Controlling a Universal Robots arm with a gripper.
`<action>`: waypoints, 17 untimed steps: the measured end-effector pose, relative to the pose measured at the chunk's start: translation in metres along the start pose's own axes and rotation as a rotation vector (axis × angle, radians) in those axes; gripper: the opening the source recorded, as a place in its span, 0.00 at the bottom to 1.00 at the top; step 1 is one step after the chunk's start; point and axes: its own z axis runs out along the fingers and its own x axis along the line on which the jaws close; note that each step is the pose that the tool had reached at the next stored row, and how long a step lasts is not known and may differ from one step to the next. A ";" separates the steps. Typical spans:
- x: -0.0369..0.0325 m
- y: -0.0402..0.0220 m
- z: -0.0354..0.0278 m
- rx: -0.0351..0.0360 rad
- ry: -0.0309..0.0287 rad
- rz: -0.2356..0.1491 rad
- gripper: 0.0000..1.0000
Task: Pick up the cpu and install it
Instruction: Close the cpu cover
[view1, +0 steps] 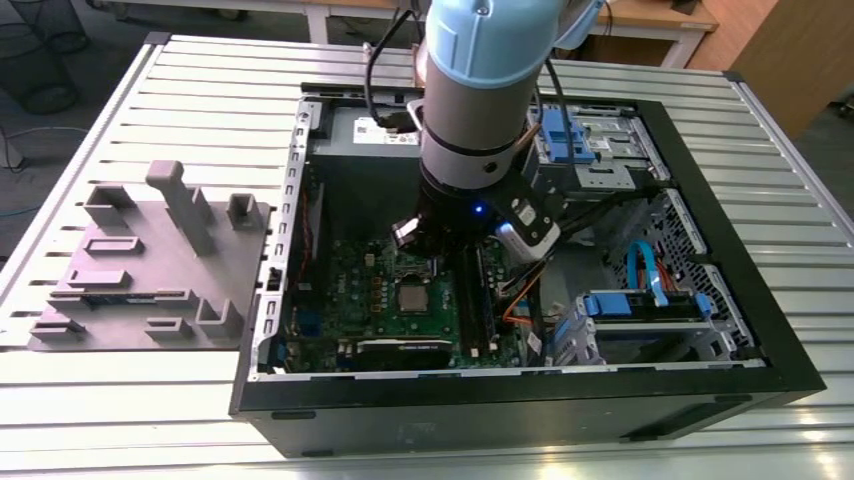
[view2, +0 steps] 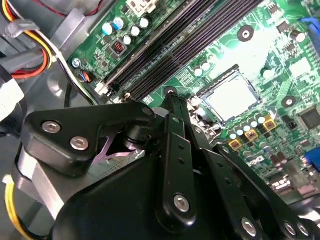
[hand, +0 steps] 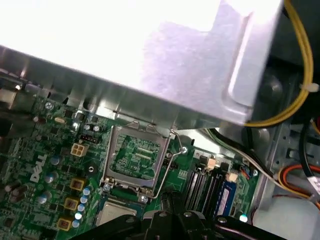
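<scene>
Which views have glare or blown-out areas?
First wrist view: the metal panel is blown out white. Second wrist view: bright glare on the motherboard, cpu washed pale. Exterior view: even light, faint sheen on the table.

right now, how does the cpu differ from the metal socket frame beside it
The cpu has a solid silvery top; the socket frame has a hollow centre with green board showing through. The cpu lies flat on the motherboard; the socket frame is swung open, clear of it. The socket frame looks larger than the cpu. Both are squarish and metallic.
</scene>
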 end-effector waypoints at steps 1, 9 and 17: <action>0.0000 0.0000 0.0004 -0.0012 0.0006 -0.016 0.11; -0.0021 0.0048 0.0026 -0.0060 0.0030 -0.079 0.11; -0.0060 0.0165 0.0088 -0.0064 0.0031 -0.082 0.11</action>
